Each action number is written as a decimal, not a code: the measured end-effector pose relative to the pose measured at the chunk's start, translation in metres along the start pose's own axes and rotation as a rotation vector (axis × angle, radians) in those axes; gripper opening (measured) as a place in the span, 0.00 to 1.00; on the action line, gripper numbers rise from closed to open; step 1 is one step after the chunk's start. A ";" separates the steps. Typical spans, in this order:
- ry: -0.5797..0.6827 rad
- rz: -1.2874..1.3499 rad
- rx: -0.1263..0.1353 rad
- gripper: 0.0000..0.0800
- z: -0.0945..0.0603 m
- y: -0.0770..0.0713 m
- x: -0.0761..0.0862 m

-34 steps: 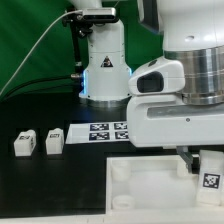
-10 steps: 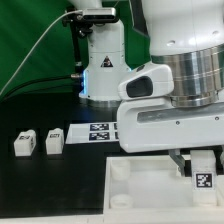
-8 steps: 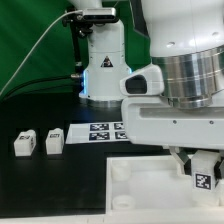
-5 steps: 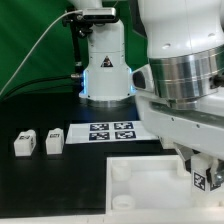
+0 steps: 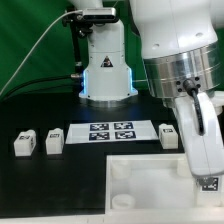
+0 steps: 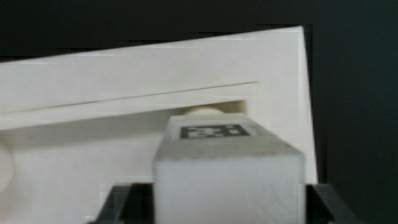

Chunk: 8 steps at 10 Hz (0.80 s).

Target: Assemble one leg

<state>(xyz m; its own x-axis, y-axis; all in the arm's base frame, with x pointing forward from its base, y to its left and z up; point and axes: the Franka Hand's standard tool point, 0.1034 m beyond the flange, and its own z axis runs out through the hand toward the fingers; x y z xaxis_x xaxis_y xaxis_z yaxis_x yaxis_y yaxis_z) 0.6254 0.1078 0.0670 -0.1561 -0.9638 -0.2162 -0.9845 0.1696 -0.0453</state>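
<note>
My gripper is shut on a small white leg with a black-and-white tag. It holds the leg upright over the right corner of the large white tray. In the wrist view the leg fills the space between my gripper's two dark fingers. The tray lies under the leg, with a round socket just beyond it. I cannot tell whether the leg touches the tray.
Two loose legs stand on the black table at the exterior view's left. A third one stands beside the marker board. The robot base rises behind the board.
The wrist has turned, swinging the arm's body to the exterior view's right. This uncovers the marker board and the third loose leg. The held leg stays over the tray's right corner.
</note>
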 end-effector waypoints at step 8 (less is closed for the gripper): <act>-0.029 0.009 0.023 0.80 -0.031 0.002 -0.016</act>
<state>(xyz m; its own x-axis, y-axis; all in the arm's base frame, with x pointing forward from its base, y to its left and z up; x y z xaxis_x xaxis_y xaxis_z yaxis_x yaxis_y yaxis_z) 0.6232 0.1175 0.1011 -0.1625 -0.9559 -0.2445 -0.9808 0.1836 -0.0658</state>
